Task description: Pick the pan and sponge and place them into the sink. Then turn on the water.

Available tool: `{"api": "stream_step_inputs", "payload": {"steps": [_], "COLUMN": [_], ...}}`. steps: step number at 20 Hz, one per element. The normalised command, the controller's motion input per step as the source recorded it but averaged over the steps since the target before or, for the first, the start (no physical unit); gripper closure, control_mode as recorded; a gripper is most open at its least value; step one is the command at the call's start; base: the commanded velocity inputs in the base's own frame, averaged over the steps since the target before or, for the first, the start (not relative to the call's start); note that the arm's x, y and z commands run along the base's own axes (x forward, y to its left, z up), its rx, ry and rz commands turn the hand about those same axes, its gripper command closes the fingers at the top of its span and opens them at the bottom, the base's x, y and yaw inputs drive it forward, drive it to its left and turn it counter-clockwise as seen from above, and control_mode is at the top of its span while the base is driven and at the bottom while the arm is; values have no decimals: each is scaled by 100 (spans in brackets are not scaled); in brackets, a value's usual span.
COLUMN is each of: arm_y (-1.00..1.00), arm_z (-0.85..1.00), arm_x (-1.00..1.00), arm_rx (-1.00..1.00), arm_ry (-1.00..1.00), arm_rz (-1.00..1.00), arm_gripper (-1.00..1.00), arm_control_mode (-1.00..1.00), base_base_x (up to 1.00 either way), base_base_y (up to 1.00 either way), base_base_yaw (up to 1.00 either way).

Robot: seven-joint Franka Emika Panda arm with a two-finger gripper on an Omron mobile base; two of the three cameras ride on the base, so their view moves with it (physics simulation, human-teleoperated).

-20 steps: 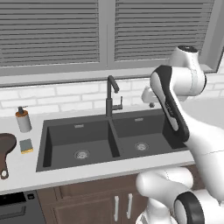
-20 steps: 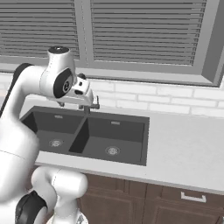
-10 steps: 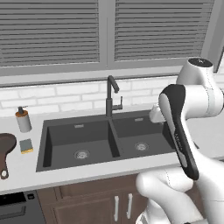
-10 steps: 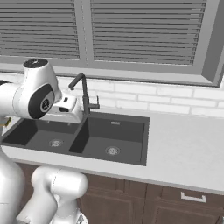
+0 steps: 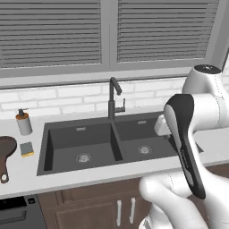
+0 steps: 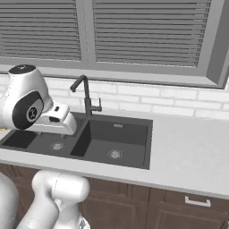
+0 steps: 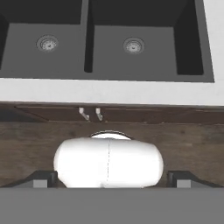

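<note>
Gripper wider open, arm farther back.

The arm is glossy white with rounded, bulbous links, dark grey joint caps and a black band along one link.

Dark grey sink, brown pan, black faucet.

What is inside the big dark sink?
Inside the sink there are just two round metal drains, one per basin. The robot's arm covers the right basin's far corner, so that bit is hidden.
</note>
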Motion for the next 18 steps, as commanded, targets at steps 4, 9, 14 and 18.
{"api": "stream_step_inputs", "payload": {"steps": [4, 9, 14, 18], "arm_y": [0, 0, 0, 0], "arm_z": [0, 0, 0, 0], "arm_x": [-11, 0, 0, 0], "arm_rx": [0, 0, 0, 0], "arm_ry": [0, 1, 0, 0], "arm_rz": [-6, -4, 0, 0], "arm_gripper": [-100, -100, -100, -100], "arm_control_mode": [-100, -100, 100, 100], "base_base_x": [0, 0, -25, -45], "base_base_y": [0, 0, 1, 41], "base_base_yaw": [0, 0, 0, 0]}}
